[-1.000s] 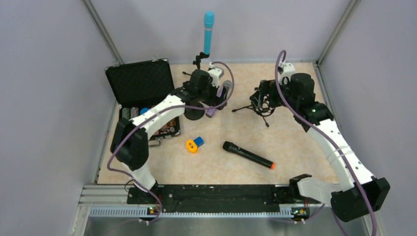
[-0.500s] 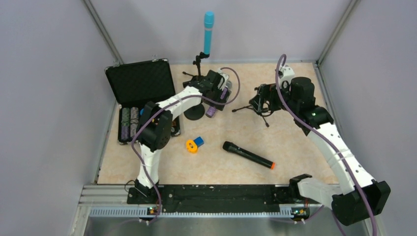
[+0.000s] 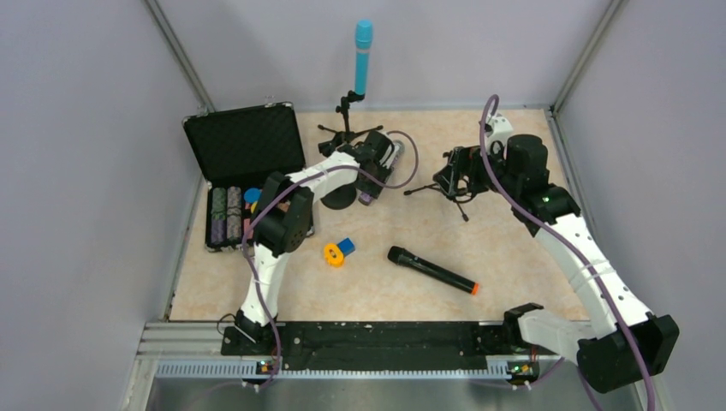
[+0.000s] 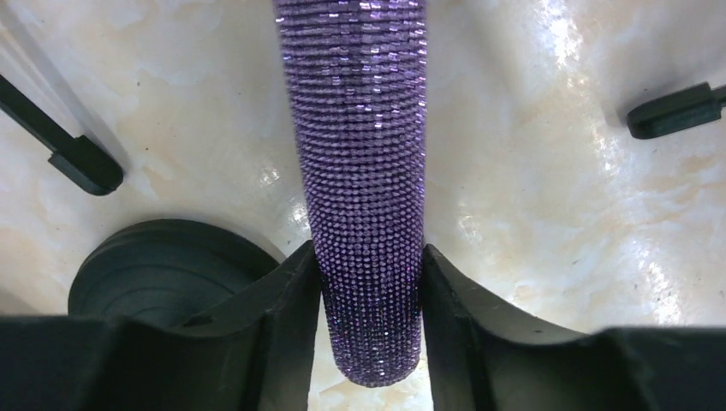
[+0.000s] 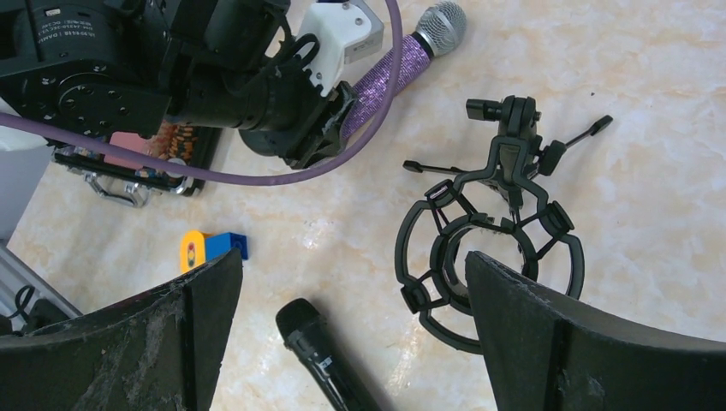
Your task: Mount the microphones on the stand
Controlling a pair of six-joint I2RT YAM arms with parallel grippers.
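Glittery purple microphone (image 4: 364, 171), silver-grilled, sits clamped in the left hand (image 4: 370, 291), still on the table (image 4: 548, 171); right hand (image 5: 351, 261) gapes wide.

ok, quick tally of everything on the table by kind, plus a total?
Microphones: 3, light-blue one on a stand, purple one in the left hand, black one lying loose.
Tripod stands: 2, blue-mic stand, ring-mount stand.
Round black base: 1.
Open case: 1.
Orange-and-blue block: 1.
Total: 8.
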